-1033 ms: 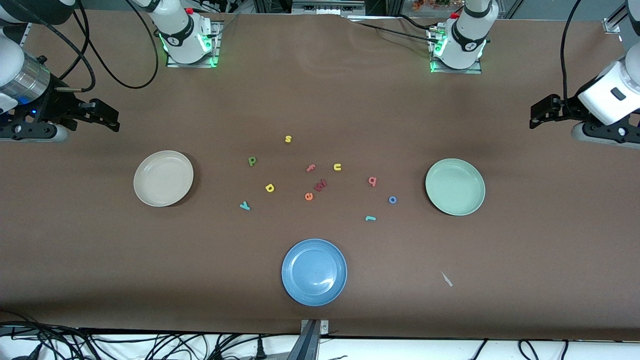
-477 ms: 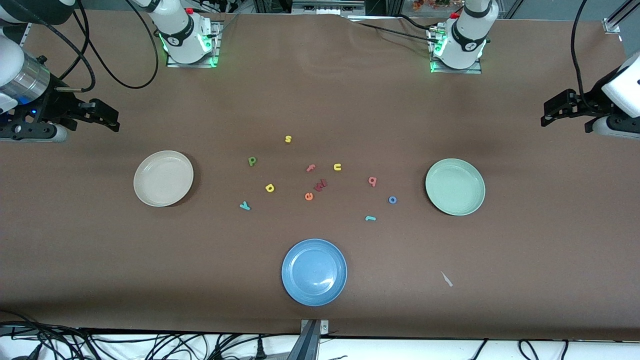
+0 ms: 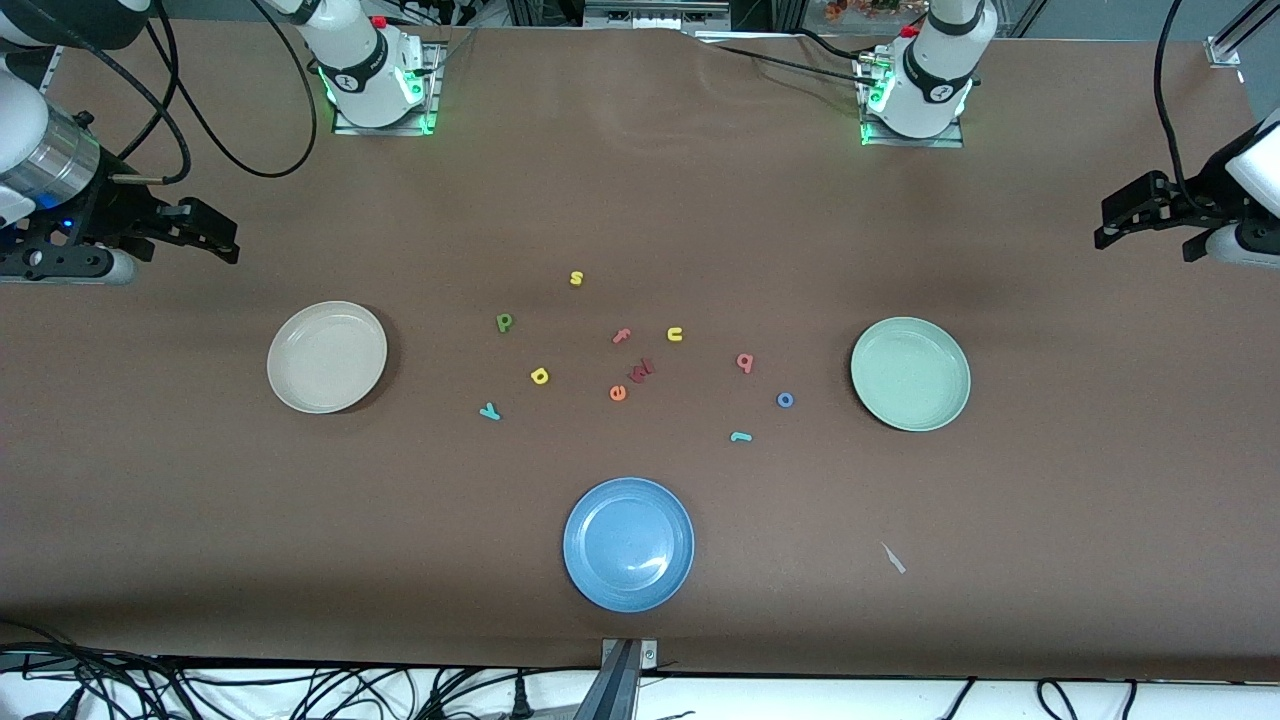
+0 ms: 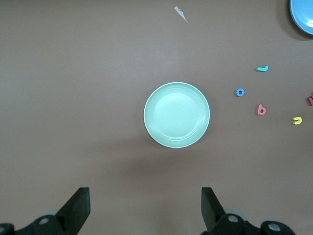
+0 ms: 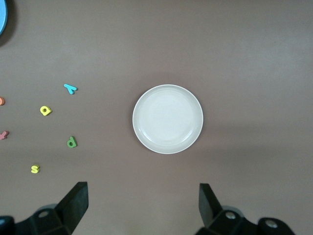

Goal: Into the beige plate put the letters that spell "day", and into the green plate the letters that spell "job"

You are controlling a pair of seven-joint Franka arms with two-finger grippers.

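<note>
On the brown table (image 3: 640, 200) nothing is sorted yet. Both target plates are bare: the beige plate (image 3: 327, 357) sits mid-left of the front frame, the green plate (image 3: 910, 374) mid-right. All six task letters lie loose on the table between them.

"day" set, on the beige plate's side of the scatter: green d (image 3: 504, 322), reading as p; yellow a (image 3: 540, 376) below it in the frame; teal y (image 3: 489, 411) lowest of the three. None touches the plate.

"job" set, nearer the green plate: pink b (image 3: 744, 362), reading as q; blue o (image 3: 785, 400) just beside the plate's rim but apart from it; teal j (image 3: 740, 436) lowest.

Distractors in the middle: yellow s (image 3: 576, 278), pink f (image 3: 621, 336), yellow u (image 3: 675, 334), orange e (image 3: 618, 393), a dark red piece (image 3: 641, 370) I cannot read. A blue plate (image 3: 628, 543) sits low centre.

Judgement: zero of six placed; everything is left to do.

Pose: my left gripper (image 3: 1140, 210) hangs at the right edge of the front frame, high over the table's end, fingers spread wide, holding nothing; its wrist view looks straight down on the green plate. My right gripper (image 3: 205, 232) hangs at the left edge, jaws likewise apart and bare, looking down on the beige plate.
</note>
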